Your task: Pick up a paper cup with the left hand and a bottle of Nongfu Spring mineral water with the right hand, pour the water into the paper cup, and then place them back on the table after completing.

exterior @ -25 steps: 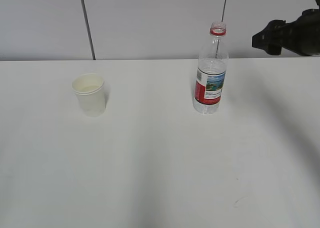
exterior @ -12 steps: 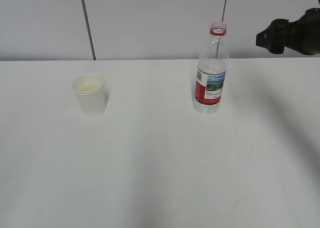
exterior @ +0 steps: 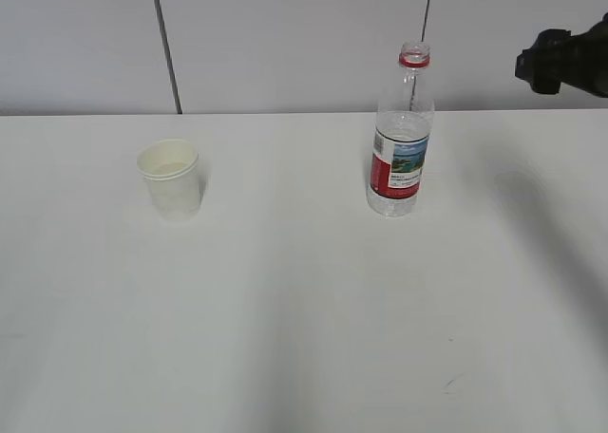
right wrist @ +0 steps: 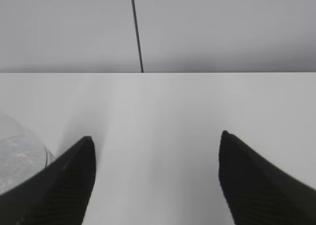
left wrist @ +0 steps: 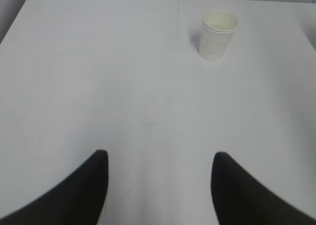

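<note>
Upright, uncapped bottle (exterior: pixel 400 134) part-full of water (exterior: pixel 402 129); both grippers spread, empty.

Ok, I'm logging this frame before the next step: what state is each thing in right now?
paper cup: upright on the table, not held.
water bottle: upright, cap off, partly filled with water, not held.
left gripper: open, empty, well short of the cup.
right gripper: open, empty, bottle at its left edge.

Lab: bare white table (exterior: pixel 304 338), panel wall (exterior: pixel 285 34)
</note>
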You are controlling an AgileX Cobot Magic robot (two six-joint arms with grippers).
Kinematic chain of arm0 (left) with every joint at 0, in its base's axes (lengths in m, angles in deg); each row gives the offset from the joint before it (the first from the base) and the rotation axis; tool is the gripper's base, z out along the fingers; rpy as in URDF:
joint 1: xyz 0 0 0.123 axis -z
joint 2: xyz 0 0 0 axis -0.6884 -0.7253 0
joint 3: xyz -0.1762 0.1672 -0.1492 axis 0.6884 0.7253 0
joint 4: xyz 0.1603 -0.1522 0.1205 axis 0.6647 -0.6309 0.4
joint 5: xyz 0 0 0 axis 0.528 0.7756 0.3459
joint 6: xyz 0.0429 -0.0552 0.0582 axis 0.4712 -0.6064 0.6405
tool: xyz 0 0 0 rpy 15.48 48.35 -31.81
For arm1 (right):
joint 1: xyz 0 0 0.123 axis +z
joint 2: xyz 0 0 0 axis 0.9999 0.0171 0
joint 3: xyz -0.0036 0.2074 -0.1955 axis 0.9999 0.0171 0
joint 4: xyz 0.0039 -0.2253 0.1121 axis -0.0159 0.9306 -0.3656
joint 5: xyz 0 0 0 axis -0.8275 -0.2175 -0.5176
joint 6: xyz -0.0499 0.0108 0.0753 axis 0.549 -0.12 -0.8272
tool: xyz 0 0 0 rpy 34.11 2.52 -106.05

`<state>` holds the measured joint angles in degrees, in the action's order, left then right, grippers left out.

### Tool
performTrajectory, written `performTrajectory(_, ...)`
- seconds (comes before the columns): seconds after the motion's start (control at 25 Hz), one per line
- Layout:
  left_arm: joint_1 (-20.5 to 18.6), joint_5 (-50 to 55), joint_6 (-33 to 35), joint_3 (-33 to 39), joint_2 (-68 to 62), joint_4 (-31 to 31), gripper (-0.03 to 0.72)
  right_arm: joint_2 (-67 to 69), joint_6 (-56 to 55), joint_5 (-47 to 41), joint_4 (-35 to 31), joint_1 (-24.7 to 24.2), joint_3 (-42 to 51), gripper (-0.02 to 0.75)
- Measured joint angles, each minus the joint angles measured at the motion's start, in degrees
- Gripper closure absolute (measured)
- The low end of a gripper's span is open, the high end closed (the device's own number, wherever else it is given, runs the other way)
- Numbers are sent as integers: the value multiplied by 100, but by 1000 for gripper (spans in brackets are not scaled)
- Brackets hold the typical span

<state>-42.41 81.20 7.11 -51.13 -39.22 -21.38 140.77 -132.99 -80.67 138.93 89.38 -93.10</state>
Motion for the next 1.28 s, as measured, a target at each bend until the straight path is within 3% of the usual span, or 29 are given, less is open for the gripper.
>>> performTrajectory(0.4,0,0,0,0,0,0,308,0,132,-200,-29,0,0,166)
performTrajectory(0.56,0,0,0,0,0,0,328,0,1045,-200,-347,0,0,166)
performTrajectory(0.64,0,0,0,0,0,0,337,0,1952,-161,-1123,0,13,166)
performTrajectory(1.0,0,0,0,0,0,-1,349,0,7126,-880,-6296,47,38,166)
performTrajectory(1.28,0,0,0,0,0,-6,375,-21,9519,-1198,-8816,81,38,166)
